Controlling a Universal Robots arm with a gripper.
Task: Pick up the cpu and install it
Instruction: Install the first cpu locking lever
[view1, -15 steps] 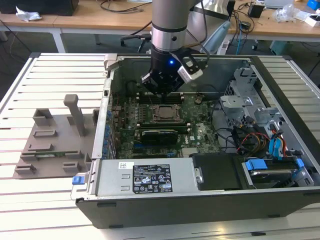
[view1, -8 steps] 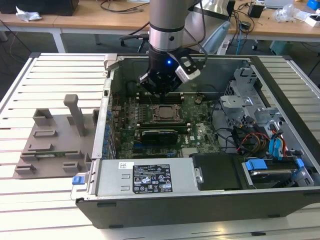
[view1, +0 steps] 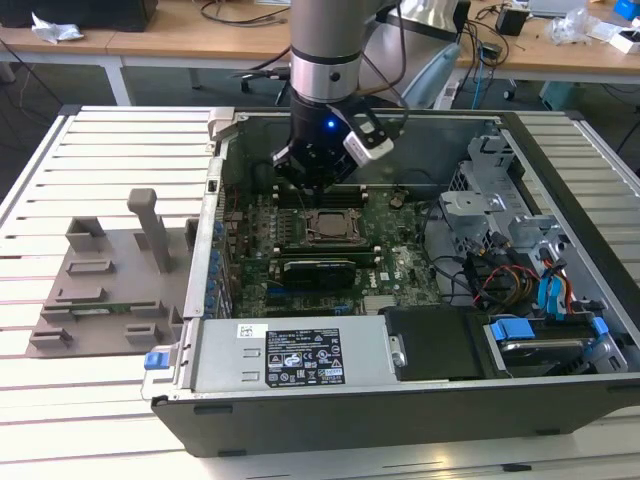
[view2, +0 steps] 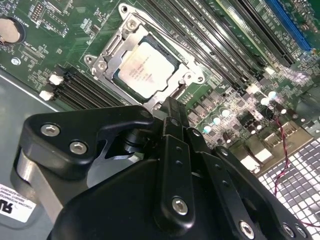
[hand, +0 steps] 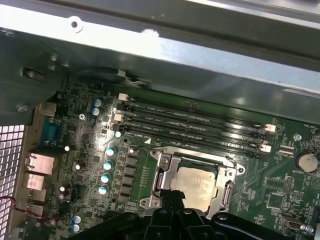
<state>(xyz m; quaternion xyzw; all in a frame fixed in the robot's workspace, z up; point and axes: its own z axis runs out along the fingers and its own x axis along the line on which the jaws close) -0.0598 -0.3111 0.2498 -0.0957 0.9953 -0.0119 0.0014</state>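
1. In the exterior view, the gripper was seen lowered into the open computer case, hanging just above the motherboard and close over the socket frame.
2. The cpu was shown in the second wrist view lying flat inside the socket frame, its silvery top facing up and the metal frame surrounding it on all sides.
3. The same cpu was seen in the first wrist view, seated in the socket frame, partly hidden by the black gripper body at the picture's edge.
4. In the exterior view the cpu could not be made out clearly; the socket was seen as a dark square beneath the gripper.
5. Nothing was seen held between the fingers; in the second wrist view they appeared drawn together into one narrow black tip just beside the socket frame's edge.
6. Rows of empty memory slots were shown beside the socket in the first wrist view.
7. A grey parts tray was shown on the slatted table at the exterior view's left, well apart from the gripper.
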